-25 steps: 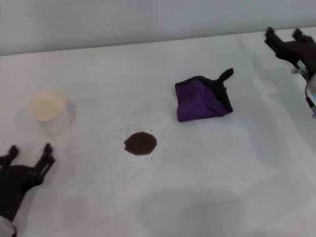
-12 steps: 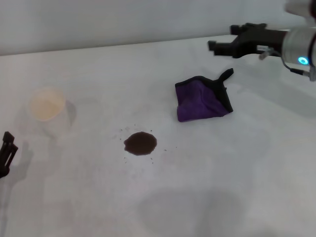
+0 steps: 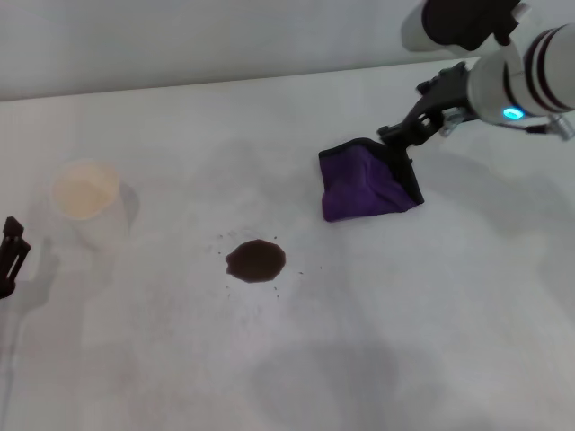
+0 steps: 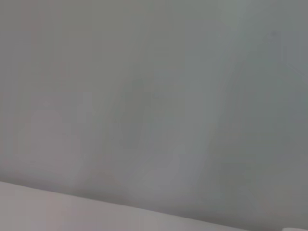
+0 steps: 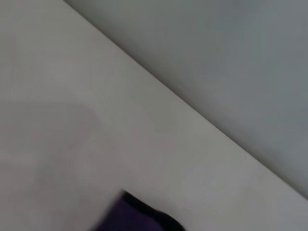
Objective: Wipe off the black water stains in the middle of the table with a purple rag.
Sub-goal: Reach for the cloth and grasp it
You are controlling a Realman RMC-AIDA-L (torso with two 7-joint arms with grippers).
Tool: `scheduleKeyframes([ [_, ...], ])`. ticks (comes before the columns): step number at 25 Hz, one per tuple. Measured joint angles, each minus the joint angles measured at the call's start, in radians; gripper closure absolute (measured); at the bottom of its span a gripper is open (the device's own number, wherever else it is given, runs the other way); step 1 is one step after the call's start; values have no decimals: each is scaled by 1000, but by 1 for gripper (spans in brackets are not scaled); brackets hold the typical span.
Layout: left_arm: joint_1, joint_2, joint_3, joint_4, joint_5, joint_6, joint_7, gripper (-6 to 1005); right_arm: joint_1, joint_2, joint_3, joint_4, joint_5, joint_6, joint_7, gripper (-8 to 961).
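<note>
while the right wrist view catches only the purple rag [image 5: 139,216], head view adds black water stains [image 3: 256,260].

A broad stretch of the white desk [image 5: 82,120] fills most of this view, its far edge running diagonally against a plain grey wall [image 5: 231,62]. A corner of the purple rag [image 5: 127,219], trimmed in black, pokes in at the picture's border, lying on the desk.

Right arm reaches in from the far right, angled down, its right gripper [image 3: 402,136] low with dark fingers pointing downward. Left gripper [image 3: 11,256] sits at the left edge, barely showing.
</note>
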State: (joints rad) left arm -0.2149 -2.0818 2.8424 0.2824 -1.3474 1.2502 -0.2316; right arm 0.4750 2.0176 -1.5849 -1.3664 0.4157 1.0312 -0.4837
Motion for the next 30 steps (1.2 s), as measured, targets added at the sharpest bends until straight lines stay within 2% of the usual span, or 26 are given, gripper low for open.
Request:
scheduleKeyframes([
  [5, -3, 0, -2, -1, -6, 0, 0, 104, -2, 4, -28, 29, 60, -6, 173, 93],
  [10, -2, 0, -9, -2, -7, 0, 0, 104, 3, 5, -47, 95, 133, -47, 254, 96],
  [16, -2, 0, -9, -2, -7, 0, 0, 104, 7, 3, -64, 178, 245, -124, 242, 104],
  [27, 5, 0, -9, -2, -7, 0, -1, 106, 52, 3, -95, 330, 275, -233, 212, 119],
  [30, 6, 0, -9, -2, -7, 0, -2, 106, 58, 4, -98, 363, 277, -276, 212, 237],
])
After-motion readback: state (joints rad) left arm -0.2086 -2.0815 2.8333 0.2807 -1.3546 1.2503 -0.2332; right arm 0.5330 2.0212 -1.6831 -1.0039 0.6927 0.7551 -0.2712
